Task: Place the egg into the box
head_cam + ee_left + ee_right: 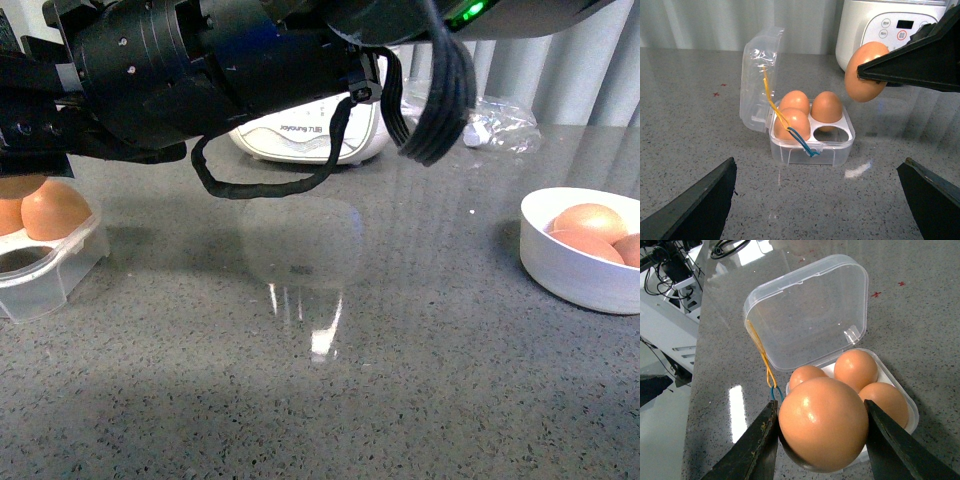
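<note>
The right gripper point(820, 405) is clenched on the egg point(866, 71), with one finger on each side of it. The egg hangs in the air over the box point(810, 142), clear of it, in front of a white appliance point(890, 30). The egg's long axis stands nearly upright, leaning slightly. Which end is the pointed one cannot be told. The box lid point(757, 75) stands open. Three cups hold brown eggs point(826, 106); the fourth cup point(832, 134) is empty. The left gripper point(818, 162) is spread wide and holds nothing. In the front view the appliance label point(300, 129) appears to read "Joyoung". The panel markings are too small to read.
</note>
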